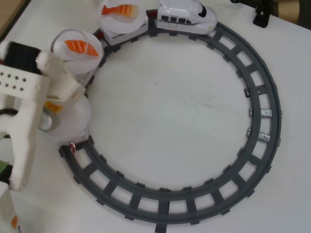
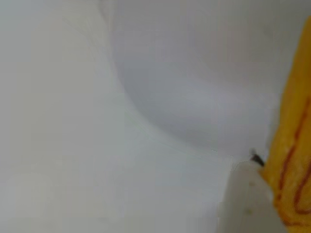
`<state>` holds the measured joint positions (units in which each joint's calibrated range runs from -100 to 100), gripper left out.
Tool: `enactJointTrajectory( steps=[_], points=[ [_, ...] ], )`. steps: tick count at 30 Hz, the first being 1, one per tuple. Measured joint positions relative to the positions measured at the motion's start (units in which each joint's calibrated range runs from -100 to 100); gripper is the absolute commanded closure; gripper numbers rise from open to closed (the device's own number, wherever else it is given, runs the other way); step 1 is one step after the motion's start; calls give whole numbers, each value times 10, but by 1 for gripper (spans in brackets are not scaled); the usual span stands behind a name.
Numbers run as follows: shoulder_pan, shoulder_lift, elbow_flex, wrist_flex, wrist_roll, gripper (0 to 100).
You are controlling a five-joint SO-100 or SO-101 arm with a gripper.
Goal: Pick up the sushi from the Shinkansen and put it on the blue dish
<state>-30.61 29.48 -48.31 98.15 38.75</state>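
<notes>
Claw (image 1: 52, 108) low at overhead view's left

A: How was the overhead view lit?

B: Brightly and evenly from above; the white table (image 1: 170, 116) was nearly washed out, and the track (image 1: 262, 121) cast only faint, soft shadows.

A: Any blur?

B: The arm (image 1: 29, 107) at the left edge was soft and smeared, its pale parts overexposed.

A: And the wrist view?

B: Partly out of focus. A white plate (image 2: 194, 73) showed a grey shaded curve, and the sushi (image 2: 294, 145) at the right edge was a yellow band.
</notes>
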Motion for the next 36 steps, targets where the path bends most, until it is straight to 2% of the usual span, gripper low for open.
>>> enactJointTrajectory(
  steps=[8,21,29,36],
  points=[
    [-7,0,-15,0,-7,97],
    [-130,-23,-13,1,-102,97],
    [-213,-58,66,1,-154,97],
    [-259,-48,68,1,-171,97]
  ],
)
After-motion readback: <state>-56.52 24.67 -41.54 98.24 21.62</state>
